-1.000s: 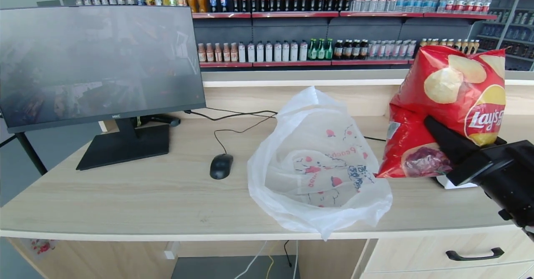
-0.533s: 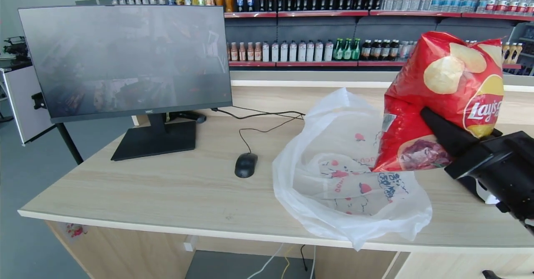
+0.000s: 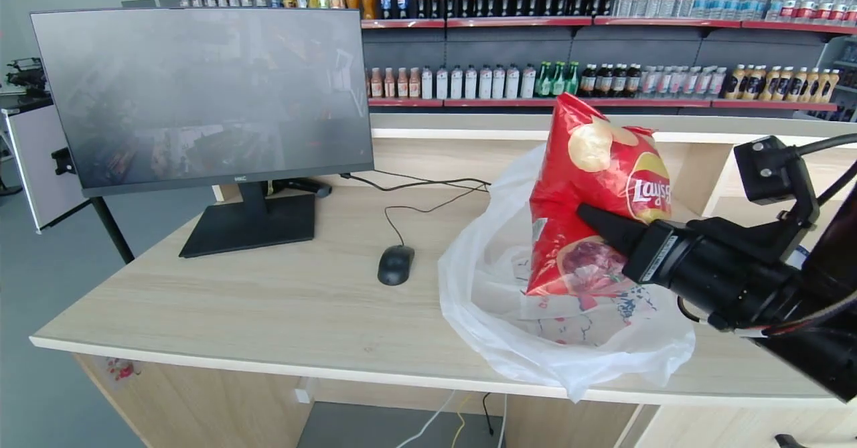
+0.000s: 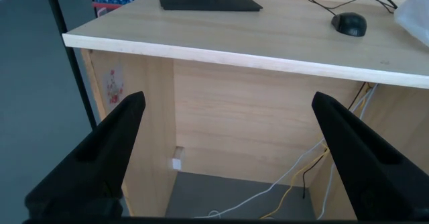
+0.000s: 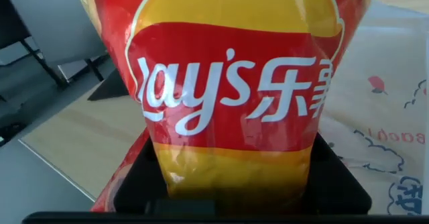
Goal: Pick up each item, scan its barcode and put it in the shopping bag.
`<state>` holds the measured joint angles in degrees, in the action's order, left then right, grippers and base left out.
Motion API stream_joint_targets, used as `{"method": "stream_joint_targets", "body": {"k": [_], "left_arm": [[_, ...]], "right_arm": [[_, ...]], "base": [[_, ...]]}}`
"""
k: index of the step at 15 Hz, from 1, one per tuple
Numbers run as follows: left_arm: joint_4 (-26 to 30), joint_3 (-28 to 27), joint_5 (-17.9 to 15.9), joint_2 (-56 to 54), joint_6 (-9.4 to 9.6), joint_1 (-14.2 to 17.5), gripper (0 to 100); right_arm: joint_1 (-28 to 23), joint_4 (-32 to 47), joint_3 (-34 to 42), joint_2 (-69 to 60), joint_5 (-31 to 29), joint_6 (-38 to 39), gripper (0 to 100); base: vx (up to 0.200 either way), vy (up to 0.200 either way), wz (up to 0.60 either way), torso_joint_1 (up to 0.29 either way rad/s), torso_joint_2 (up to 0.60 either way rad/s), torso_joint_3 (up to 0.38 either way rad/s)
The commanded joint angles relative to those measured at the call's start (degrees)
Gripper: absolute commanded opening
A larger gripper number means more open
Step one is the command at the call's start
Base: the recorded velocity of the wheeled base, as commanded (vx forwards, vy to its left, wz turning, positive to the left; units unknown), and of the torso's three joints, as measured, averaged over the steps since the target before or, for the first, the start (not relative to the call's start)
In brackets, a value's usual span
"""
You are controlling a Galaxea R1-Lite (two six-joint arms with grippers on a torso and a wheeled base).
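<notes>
Bagging step — right gripper [image 3: 593, 217] fingers clamped on chip bag [image 3: 596, 180], over shopping bag [image 3: 489, 294] mouth. Next, likely: lower in, release. Left gripper [image 4: 228, 102] fingers apart — below counter [image 4: 268, 43] edge.

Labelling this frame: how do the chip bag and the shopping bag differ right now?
The chip bag is red, opaque and held upright by the right gripper; the shopping bag is translucent white and lies slumped open on the counter. Both are thin, crinkled packaging.

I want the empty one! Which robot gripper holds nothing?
The left gripper, open and empty, facing the desk's front. The right gripper is shut on the red chip bag over the white shopping bag.
</notes>
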<state>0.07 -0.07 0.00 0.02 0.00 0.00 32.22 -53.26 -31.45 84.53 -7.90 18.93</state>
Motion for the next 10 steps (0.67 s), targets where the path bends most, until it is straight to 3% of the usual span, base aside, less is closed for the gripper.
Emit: {"method": "stream_joint_targets", "body": {"k": [1,5,10], "left_arm": [[0.0,0.1,0.0,0.0,0.00,0.0,100],[0.0,0.1,0.0,0.0,0.00,0.0,100],[0.0,0.0,0.0,0.0,0.00,0.0,100]], "right_arm": [[-0.8,5.9,-5.1,1.9,-3.0,3.1,0],[-1.5,17.5,-9.7,3.0,-7.4,4.0,0],[-1.9,18.0,-8.2,6.1,-8.0,4.5,0]], "base": [[0.000,0.000,0.00,0.000,0.00,0.000],[0.000,0.000,0.00,0.000,0.00,0.000],[0.000,0.000,0.00,0.000,0.00,0.000]]}}
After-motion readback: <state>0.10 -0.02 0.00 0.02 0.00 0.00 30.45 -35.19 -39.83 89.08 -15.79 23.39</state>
